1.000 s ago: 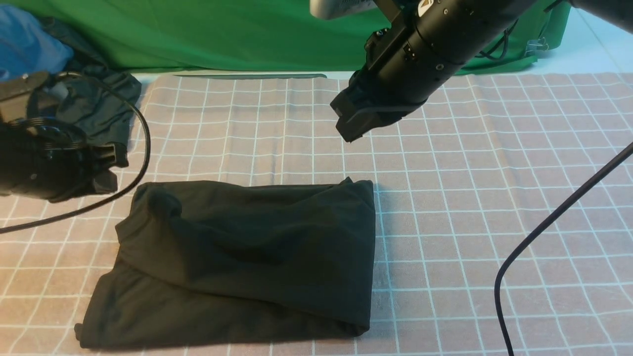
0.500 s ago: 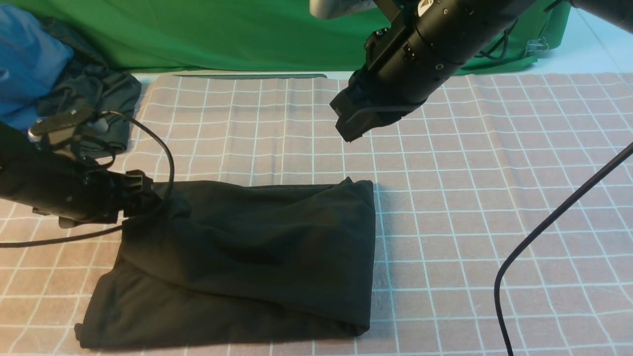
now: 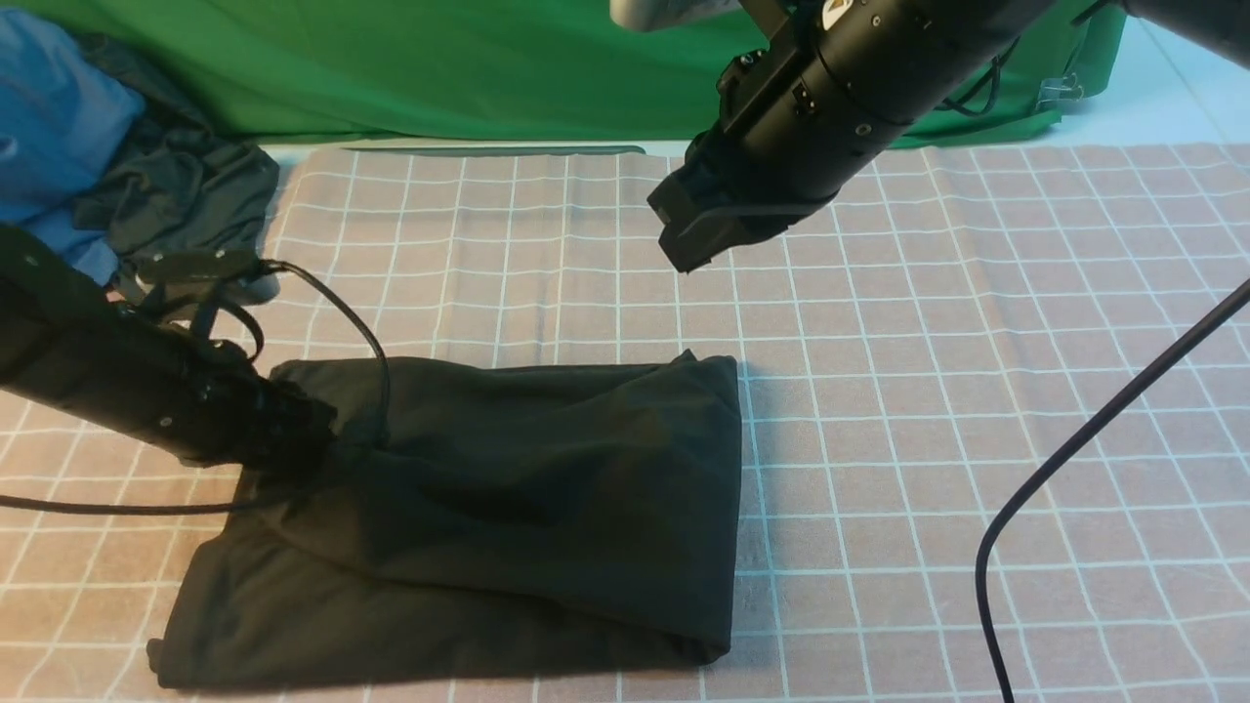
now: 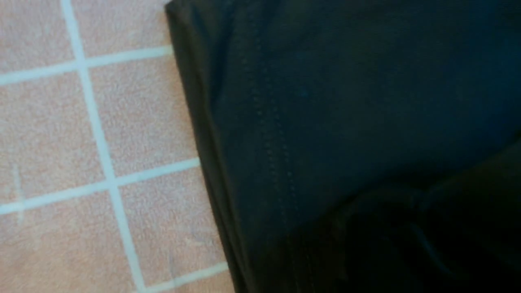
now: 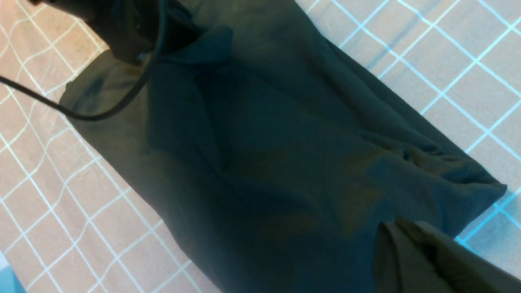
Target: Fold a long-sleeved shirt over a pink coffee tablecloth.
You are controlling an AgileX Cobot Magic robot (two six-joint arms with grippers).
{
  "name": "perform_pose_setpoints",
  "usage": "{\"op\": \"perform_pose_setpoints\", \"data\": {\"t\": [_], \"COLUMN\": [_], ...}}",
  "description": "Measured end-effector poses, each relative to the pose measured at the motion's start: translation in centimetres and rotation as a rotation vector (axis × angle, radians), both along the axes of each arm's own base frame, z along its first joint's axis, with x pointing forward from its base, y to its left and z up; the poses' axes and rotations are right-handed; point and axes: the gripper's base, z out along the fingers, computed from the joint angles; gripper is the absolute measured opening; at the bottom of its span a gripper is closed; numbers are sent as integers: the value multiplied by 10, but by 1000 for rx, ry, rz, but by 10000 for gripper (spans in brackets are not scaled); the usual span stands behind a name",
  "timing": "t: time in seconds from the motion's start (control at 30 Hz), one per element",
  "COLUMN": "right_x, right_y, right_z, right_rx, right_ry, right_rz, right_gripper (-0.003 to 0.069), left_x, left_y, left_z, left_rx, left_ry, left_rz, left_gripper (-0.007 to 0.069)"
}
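Note:
The long-sleeved shirt point(image 3: 508, 508) lies folded into a black rectangle on the pink coffee tablecloth point(image 3: 928, 391), near the front left. My left gripper point(image 3: 303, 439) rests low on the shirt's far left corner; its jaws are lost in dark fabric. The left wrist view shows only the shirt's stitched edge point(image 4: 325, 101) beside the tablecloth point(image 4: 49, 122). My right gripper point(image 3: 684, 256) hangs shut and empty above the tablecloth, behind the shirt's far right corner. In the right wrist view its closed fingertips point(image 5: 390, 221) point over the shirt point(image 5: 264, 142) and the tablecloth point(image 5: 468, 61).
A green cloth point(image 3: 439, 68) hangs along the back. A dark garment point(image 3: 186, 195) bunched with blue fabric point(image 3: 49, 127) lies at the far left. A black cable point(image 3: 1074, 449) curves across the right side, and the left arm's cable point(image 3: 361, 332) loops over the shirt's corner.
My left arm has swung in from the left edge and come down onto the shirt's far left corner. The right arm has barely moved.

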Motion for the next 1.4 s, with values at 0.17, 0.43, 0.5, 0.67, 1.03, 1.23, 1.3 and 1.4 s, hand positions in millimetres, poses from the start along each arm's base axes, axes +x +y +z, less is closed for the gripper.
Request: {"op": "perform_pose_setpoints", "data": {"t": [0.17,0.43,0.5,0.67,1.03,1.23,1.3,1.4], "right_x": [0,0,0,0,0,0,0,0], "right_y": [0,0,0,0,0,0,0,0], "right_z": [0,0,0,0,0,-1,-1,-1], "right_rx": [0,0,0,0,0,-2,-2,-2], "right_ry": [-2,-2,-2,-3,-3,0,0,0], "right_rz": [2,2,2,2,2,3,3,2], "right_gripper": [38,38,38,38,38,38,38,38], "left_x": [-12,-42,-47,-54,-54,-44,-35,-28], "left_y": [3,2,2,10,19,25,18,4], "left_z": [23,48,48,46,47,77,95,109], "left_rx": [33,-8,-10,65,146,155,56,-106], "left_ry": [7,167,212,288,284,266,207,163], "left_rz": [66,255,268,349,436,545,551,512], "left_gripper": [66,66,66,66,169,376,373,347]}}
